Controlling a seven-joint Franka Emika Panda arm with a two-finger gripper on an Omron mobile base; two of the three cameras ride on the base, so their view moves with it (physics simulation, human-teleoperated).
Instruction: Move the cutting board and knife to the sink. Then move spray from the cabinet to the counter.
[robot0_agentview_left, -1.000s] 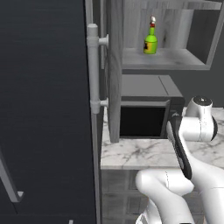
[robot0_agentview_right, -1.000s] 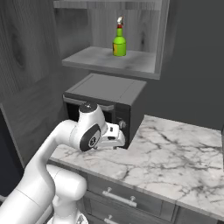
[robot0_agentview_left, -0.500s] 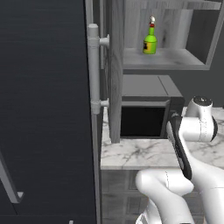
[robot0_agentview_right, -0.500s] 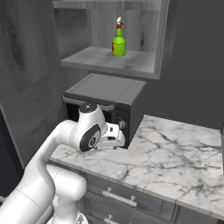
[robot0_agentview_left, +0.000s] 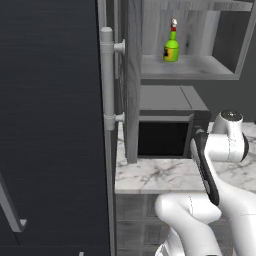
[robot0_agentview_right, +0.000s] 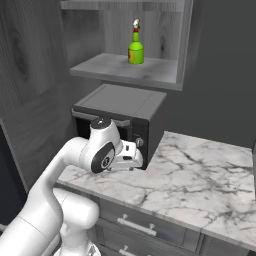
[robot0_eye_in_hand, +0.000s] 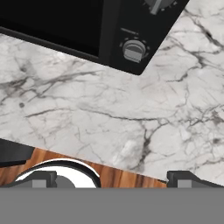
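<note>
I have the arm folded low in front of me, elbow bent, wrist turned so the gripper sits well above the counter, out in front of the microwave. In the hand view the two fingertips stand wide apart with nothing between them, and I look down past the microwave's knob onto marble. Beyond and above, the spray stands upright on the open shelf of the cabinet, well apart from the hand. On my left, the dark fridge shows its long grey handle. Compared with a second ago, nothing has shifted: arm, fingers and bottle sit as before.
</note>
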